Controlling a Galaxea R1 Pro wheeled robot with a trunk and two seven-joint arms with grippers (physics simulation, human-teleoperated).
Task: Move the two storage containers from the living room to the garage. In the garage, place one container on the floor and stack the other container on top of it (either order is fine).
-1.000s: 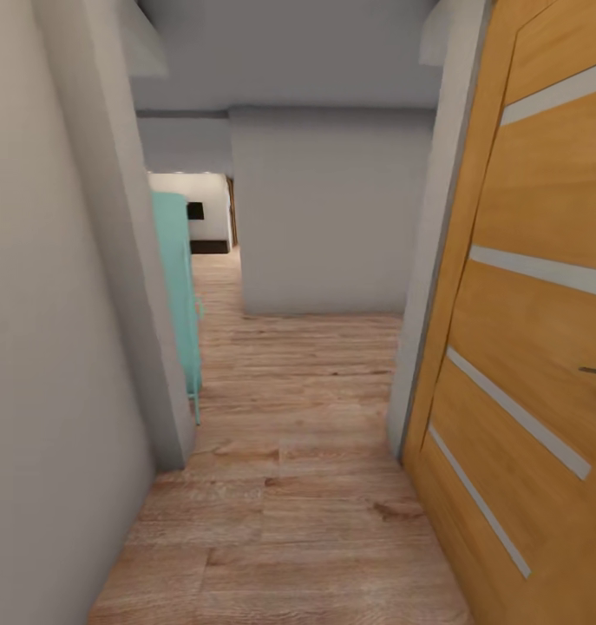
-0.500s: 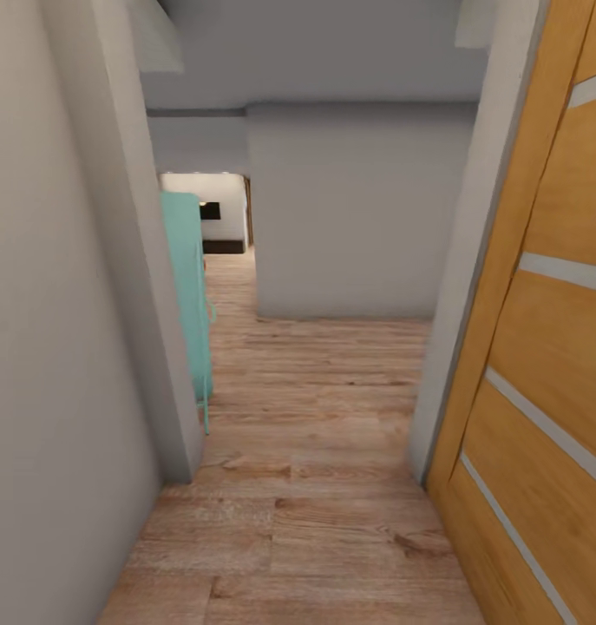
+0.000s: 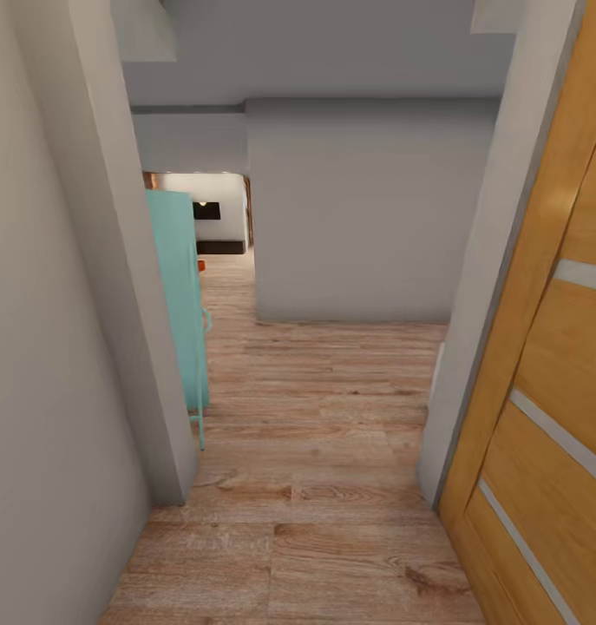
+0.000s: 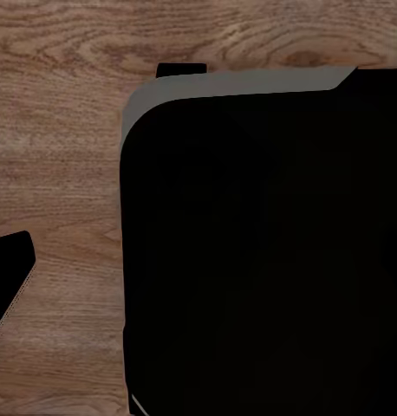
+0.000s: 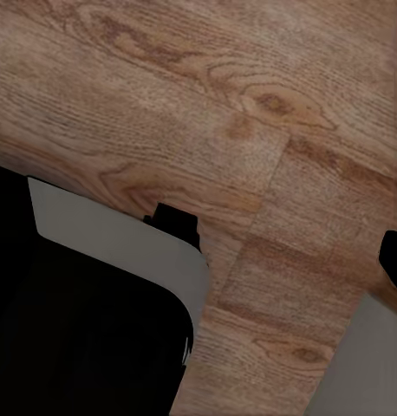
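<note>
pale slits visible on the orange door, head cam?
2: on the orange door at right, one slit is upper, one lower. The frame edge cuts the door, so more may be hidden.

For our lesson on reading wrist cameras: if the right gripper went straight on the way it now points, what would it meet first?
Most likely the wood-plank floor, which lies ahead in the right wrist view. How far off it is cannot be told.
</note>
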